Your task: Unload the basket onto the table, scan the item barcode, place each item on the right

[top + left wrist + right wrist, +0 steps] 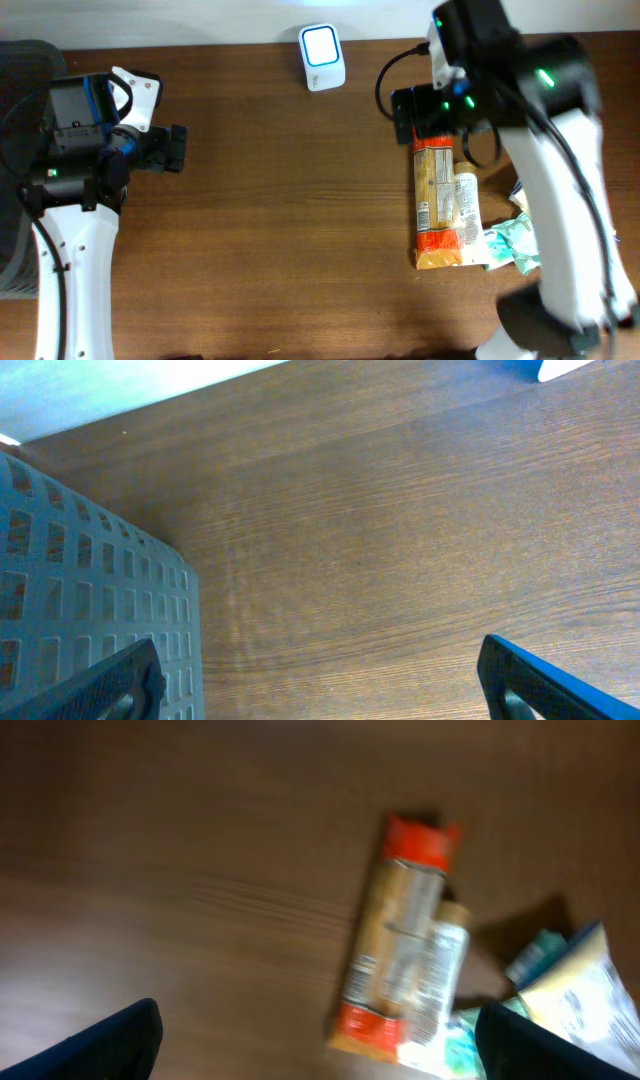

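1. The orange and tan oblong foil packet with red ends (437,200) lies flat on the brown wooden table (280,220). It is far to the right of the left fingers and clear of them.
2. The left gripper (320,685) is spread wide with nothing in it. Its left finger (115,680) hangs over the grey plastic mesh basket (80,580), and its right finger over bare wood.
3. The white boxy scanner with a lit face (322,55) stands ahead of the left fingers, off to their right.
4. The right gripper (315,1040) has its dark fingers (560,1045) wide apart, gripping nothing. In the blurred right wrist view the packet (400,940) lies ahead of them, untouched, nearer the right finger.
5. A small white tube (466,200) lies just beside the packet's right edge, with a crumpled green and white pouch (515,245) beyond.
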Tool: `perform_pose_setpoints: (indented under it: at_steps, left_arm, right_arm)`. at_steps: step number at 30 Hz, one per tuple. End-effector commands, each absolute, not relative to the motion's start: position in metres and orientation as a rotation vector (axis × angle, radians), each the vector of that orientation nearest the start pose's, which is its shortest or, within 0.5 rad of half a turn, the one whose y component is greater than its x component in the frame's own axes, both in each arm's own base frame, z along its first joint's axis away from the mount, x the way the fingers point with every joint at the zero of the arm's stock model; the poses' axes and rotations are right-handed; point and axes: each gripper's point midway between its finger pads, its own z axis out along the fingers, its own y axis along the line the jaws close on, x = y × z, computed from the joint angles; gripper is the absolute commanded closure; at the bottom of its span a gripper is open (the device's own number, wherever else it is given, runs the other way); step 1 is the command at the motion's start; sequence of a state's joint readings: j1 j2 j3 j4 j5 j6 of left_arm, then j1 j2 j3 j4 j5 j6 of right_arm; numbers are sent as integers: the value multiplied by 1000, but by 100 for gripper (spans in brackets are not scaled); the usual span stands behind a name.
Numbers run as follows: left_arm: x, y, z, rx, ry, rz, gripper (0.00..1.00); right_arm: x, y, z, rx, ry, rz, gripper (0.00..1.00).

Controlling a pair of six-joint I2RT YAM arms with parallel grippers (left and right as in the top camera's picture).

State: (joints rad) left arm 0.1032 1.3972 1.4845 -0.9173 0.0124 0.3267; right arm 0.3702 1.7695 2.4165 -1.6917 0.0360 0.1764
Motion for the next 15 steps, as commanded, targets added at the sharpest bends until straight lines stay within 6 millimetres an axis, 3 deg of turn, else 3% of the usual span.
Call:
perform_pose_setpoints:
  at_steps: [1, 5, 15]
  left_arm:
    - [377, 36, 278, 293, 2376, 184, 1]
    - [377, 36, 278, 293, 2376, 184, 1]
    - [377, 36, 278, 293, 2376, 183, 1]
  right_arm:
    - [285, 127, 409, -307, 2442, 251, 1]
    - [240, 117, 449, -326, 2296, 312, 1]
    - [195, 91, 481, -304, 2149, 326, 1]
